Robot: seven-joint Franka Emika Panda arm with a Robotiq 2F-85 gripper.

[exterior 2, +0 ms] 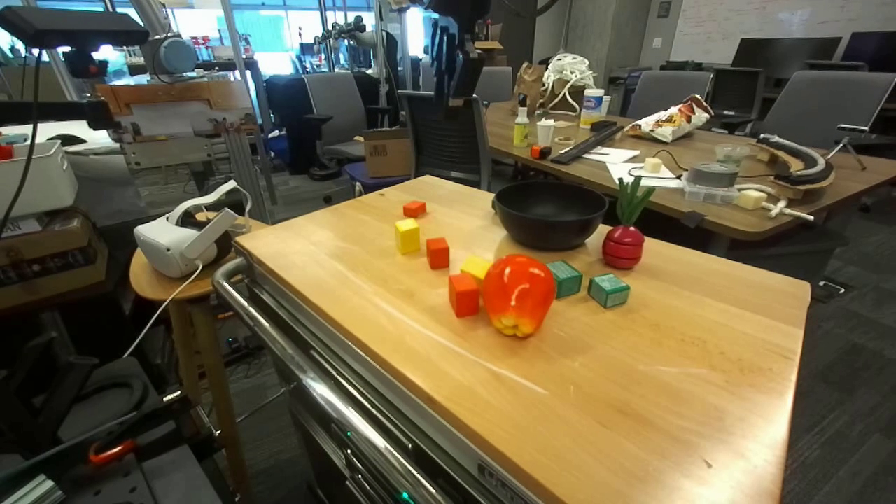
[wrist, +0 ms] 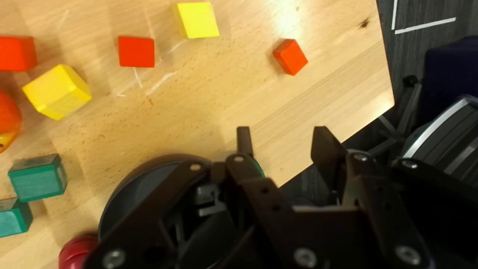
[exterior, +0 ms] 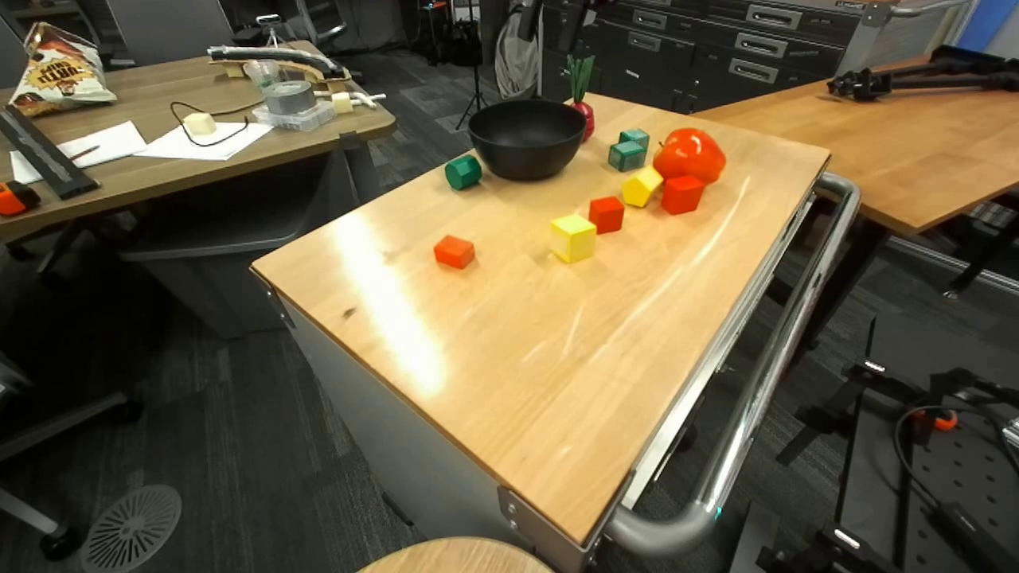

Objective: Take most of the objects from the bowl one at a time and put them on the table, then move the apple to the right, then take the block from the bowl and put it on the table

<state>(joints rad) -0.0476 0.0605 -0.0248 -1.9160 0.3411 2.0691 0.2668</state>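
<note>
- Black tool (wrist: 283, 144) hangs well above the surface (exterior: 478, 342), its fingers spread with nothing between them; a straight rise should keep it off the bowl (exterior: 529, 163).
- Just beside the bowl lies a many-sided green block (exterior: 464, 171), already out, so best left untouched.
- No block shows in what can be seen of the bowl's inside; the unloading looks finished.
- Farther out, the apple (exterior 2: 519, 294) stands near a red block (exterior 2: 463, 294) and a yellow block (exterior 2: 474, 267); if it must move, come straight down so its neighbours aren't knocked.
</note>
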